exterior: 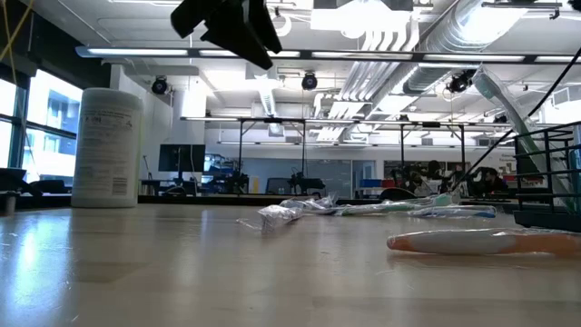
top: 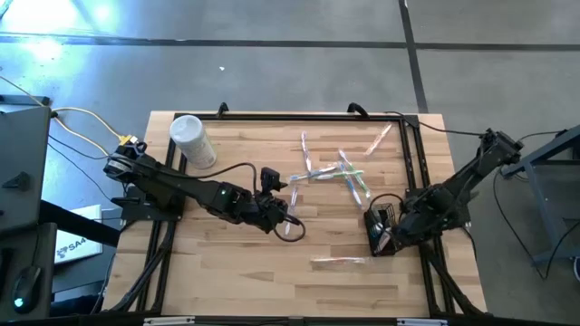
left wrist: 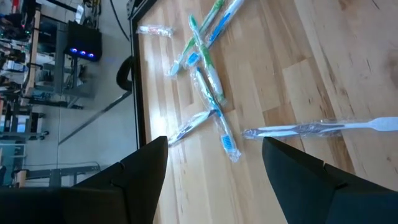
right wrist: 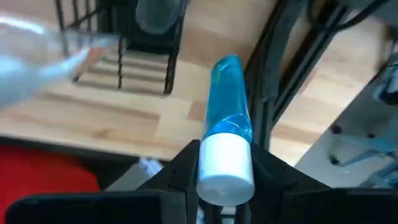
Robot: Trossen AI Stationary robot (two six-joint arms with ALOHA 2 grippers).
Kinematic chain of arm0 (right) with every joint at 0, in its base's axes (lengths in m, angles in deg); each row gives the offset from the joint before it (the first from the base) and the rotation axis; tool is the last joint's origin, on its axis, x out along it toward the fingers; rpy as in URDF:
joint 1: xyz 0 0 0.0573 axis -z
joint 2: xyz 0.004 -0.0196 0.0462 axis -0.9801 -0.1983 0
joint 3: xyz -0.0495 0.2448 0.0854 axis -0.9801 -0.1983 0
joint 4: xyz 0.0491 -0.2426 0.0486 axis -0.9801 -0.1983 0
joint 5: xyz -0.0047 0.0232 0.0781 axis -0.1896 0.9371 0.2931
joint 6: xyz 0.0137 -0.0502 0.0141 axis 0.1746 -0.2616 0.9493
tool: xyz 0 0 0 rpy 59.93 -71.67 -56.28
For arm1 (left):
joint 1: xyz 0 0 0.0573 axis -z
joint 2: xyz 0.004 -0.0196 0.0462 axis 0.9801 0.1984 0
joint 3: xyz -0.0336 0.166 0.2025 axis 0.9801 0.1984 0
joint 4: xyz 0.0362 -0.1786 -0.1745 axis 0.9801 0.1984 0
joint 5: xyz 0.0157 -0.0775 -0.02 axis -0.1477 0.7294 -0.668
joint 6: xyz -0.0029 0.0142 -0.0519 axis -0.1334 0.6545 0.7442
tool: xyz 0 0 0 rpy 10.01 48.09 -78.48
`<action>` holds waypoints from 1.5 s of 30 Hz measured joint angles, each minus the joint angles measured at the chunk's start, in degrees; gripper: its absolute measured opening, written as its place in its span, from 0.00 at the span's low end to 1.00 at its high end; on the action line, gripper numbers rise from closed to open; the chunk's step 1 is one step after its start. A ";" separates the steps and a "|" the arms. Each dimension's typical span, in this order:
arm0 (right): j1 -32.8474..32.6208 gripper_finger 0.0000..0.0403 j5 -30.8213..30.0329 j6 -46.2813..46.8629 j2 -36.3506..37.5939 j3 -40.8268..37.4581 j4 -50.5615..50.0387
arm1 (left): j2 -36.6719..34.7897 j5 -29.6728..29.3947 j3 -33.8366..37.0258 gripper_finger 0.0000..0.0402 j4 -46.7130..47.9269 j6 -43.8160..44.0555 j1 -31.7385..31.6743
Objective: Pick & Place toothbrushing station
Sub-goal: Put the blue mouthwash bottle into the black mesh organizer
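Observation:
The black wire-mesh holder stands near the table's right edge, and a wrapped toothbrush sticks out of it. My right gripper hovers just beside the holder, shut on a teal toothpaste tube with a white cap. Several wrapped toothbrushes lie flat and scattered across the table's middle. One more lies nearer the front edge. My left gripper hangs open above the table's middle, over a wrapped toothbrush, touching nothing. My right gripper pinches the tube at its white cap end between its two fingers. The teal body sticks out past the fingertips, in line with them. The fingers slant steeply down, and the tube hangs clear of the table by the holder.
A white canister stands at the far left of the table. A black frame rail runs along the table's right edge, close to the holder. Bare wood lies along the front edge.

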 joint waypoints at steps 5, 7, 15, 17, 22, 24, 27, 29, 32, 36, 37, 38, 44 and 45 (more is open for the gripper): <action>2.47 0.22 0.41 -5.03 -1.14 0.00 -4.59 | 0.00 -0.02 0.00 0.64 0.59 0.37 0.00; 3.29 0.22 0.20 -6.06 -1.15 0.07 -4.55 | 0.00 0.00 0.00 0.64 0.75 0.47 0.00; 6.60 0.22 -6.54 -9.32 -2.13 7.95 -8.16 | 0.00 -0.02 0.00 0.64 0.76 0.91 0.00; 7.67 0.22 -7.81 -10.53 -2.56 9.53 -7.89 | 0.00 -0.02 0.00 0.64 1.14 1.20 0.00; 11.88 0.22 -9.35 -16.91 -5.40 10.45 -8.12 | 0.00 -0.04 0.00 0.64 2.52 1.66 0.00; 13.84 0.22 -9.25 -20.32 -7.11 10.40 -7.99 | 0.00 -0.04 0.00 0.64 3.05 2.24 0.00; 16.44 0.22 -8.24 -24.96 -9.22 10.40 -8.04 | 0.00 -0.04 0.02 0.64 4.57 3.08 0.00; 17.70 0.22 -7.49 -26.74 -10.13 10.40 -8.03 | -0.01 -0.04 0.01 0.64 5.37 3.79 0.00; 19.03 0.22 -6.42 -27.82 -10.81 10.40 -8.03 | -0.02 -0.04 0.01 0.64 6.48 4.60 0.00; 19.41 0.22 -6.21 -27.76 -10.81 10.40 -7.44 | -0.02 -0.07 0.00 0.64 7.68 5.78 0.00; 19.41 0.22 -6.17 -27.71 -10.81 10.40 -6.94 | -0.02 -0.06 0.02 0.64 8.03 5.83 0.00; 19.39 0.22 -6.06 -27.55 -10.81 10.40 -6.44 | -0.02 -0.07 0.02 0.64 8.21 5.95 0.00; 18.63 0.22 -4.57 -25.74 -10.81 10.40 -4.23 | -0.02 -0.05 0.01 0.64 8.32 6.41 0.00; 18.34 0.22 -4.37 -25.44 -10.81 10.40 -4.05 | -0.02 -0.07 0.00 0.64 8.41 6.63 0.00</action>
